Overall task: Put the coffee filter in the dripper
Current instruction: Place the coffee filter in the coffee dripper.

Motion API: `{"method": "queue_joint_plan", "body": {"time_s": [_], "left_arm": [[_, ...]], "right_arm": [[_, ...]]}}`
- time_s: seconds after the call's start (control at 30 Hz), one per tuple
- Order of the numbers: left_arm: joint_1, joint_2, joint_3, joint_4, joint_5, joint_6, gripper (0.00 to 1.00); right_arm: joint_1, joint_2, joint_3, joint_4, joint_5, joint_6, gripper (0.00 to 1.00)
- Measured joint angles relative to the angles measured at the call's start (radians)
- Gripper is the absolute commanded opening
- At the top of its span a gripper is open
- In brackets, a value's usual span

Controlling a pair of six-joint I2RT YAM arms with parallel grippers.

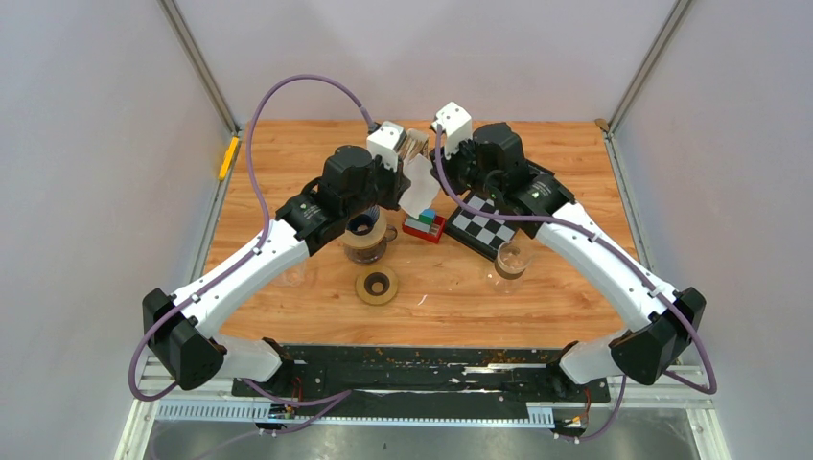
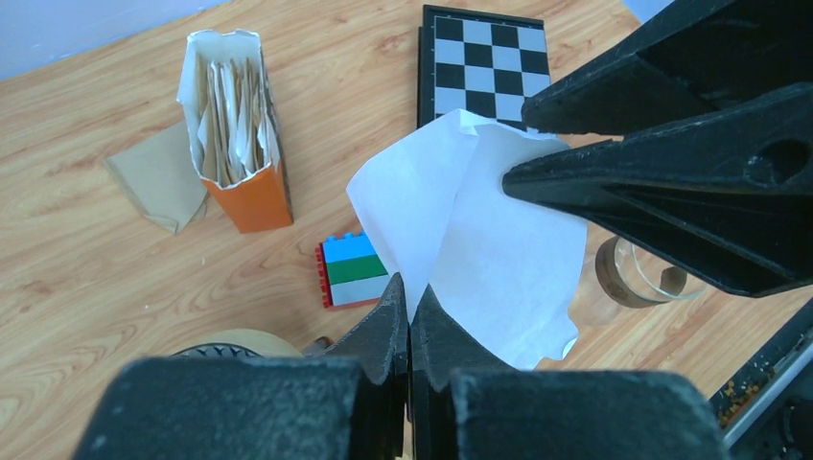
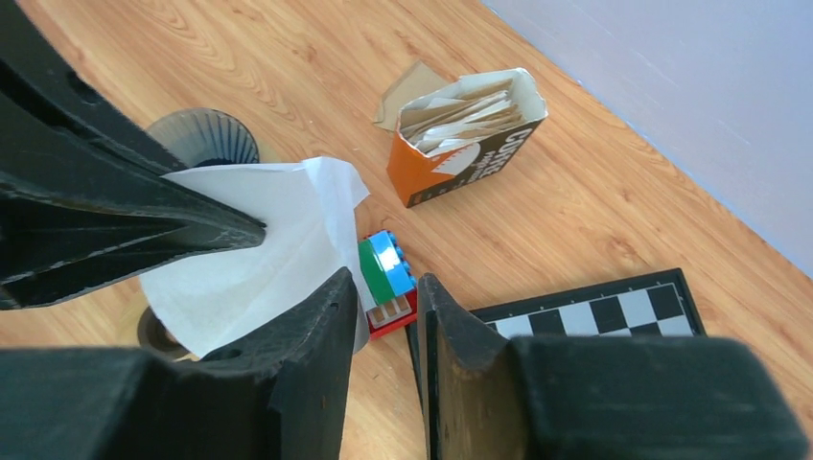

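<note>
The coffee filter (image 2: pixel 479 249) is held up in the air between the two hands, near the dripper (image 3: pixel 206 139) but not yet in it. One edge is pinched by the left hand (image 2: pixel 409 287), which is shut tight on the paper. The right hand (image 3: pixel 383 283) is part open, with a gap seen between its fingers. Its tips are placed at the filter's far edge, and no firm hold can be seen. To do this step well, only one side of the paper should be taken, and the filter should be pulled open gently so it is not torn. Then its point should be aimed down at the middle of the dripper. Both arms are stretched far over the table (image 1: pixel 566 144) and bent toward each other, hands almost tip to tip.
</note>
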Motion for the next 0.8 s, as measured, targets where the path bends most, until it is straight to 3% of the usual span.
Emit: {"method": "queue_joint_plan", "body": {"time_s": [0.37,0.53,0.67,0.8], "left_arm": [[0.0,0.0,0.0,0.007,-0.013,0.004,0.0],[0.0,0.0,-0.002,0.01,-0.015,0.038,0.0],[0.0,0.0,-0.008,0.009,0.068,0.095,0.0],[0.0,0.0,-0.008,0.003,0.151,0.133,0.0]], "right_arm": [[-0.001,-0.005,0.0,0.0,-0.066,0.017,0.19],[-0.003,-0.01,-0.002,0.0,-0.063,0.013,0.28],[-0.004,-0.025,-0.002,0.0,-0.079,0.007,0.34],[-0.005,-0.034,-0.002,0.001,-0.105,0.0,0.31]]}}
